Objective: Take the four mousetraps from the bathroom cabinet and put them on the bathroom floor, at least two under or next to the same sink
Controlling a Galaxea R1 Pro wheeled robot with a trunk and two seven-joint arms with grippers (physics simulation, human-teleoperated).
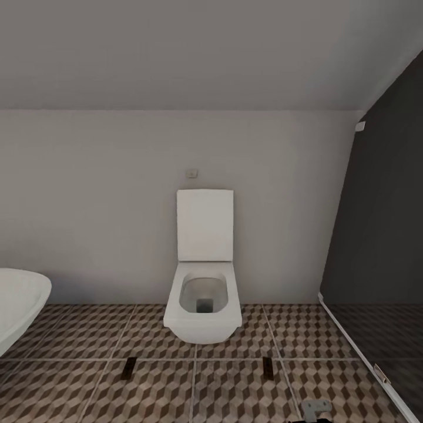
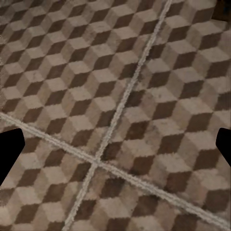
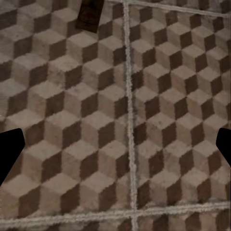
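Bathroom floor (image 1: 194, 388): cube-pattern tiles in brown, beige and white with pale grout lines, running from the lower edge of the head view to the back wall (image 1: 106, 205).

Two small dark flat rectangles lie on it, well apart, in front of the toilet (image 1: 204, 305): one to the left (image 1: 129, 367), one to the right (image 1: 268, 368). Too small and dark to tell what they are. The right wrist view shows one such brown-dark piece (image 3: 90, 14) flat on a tile beside a grout line.

Toilet: white, lid raised against the wall. White sink rim (image 1: 20, 305) at far left. Dark glass panel (image 1: 382, 247) at right.

Left gripper (image 2: 115, 144): fingers spread wide, nothing between them, tiles below. Right gripper (image 3: 115, 147): likewise spread apart and empty above the tiles.
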